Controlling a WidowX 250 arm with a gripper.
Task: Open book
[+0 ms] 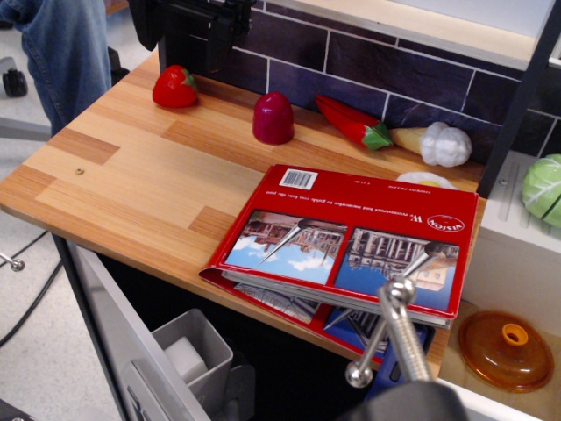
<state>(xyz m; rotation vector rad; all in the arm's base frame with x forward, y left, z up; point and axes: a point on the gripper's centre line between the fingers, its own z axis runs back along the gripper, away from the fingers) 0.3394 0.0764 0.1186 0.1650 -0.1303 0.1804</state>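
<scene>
The book (351, 230) lies closed on the wooden counter (131, 175) at the front right. Its glossy red cover faces up, showing two building photos and a barcode. Its front edge hangs over the counter's edge, with grey and blue pictures sticking out beneath. My gripper (396, 303) comes in from the top left of the view. Its black fingers (405, 329) sit above the back left of the counter, away from the book. The fingers are hard to make out in this view, so I cannot tell how far apart they are.
Toy foods line the back wall: a red strawberry (174, 87), a dark red plum-like piece (273, 117), a red chilli (352, 123) and white garlic (443, 145). A green cabbage (545, 189) and an orange lid (507, 349) sit at the right. A person's legs (66, 53) stand at the far left.
</scene>
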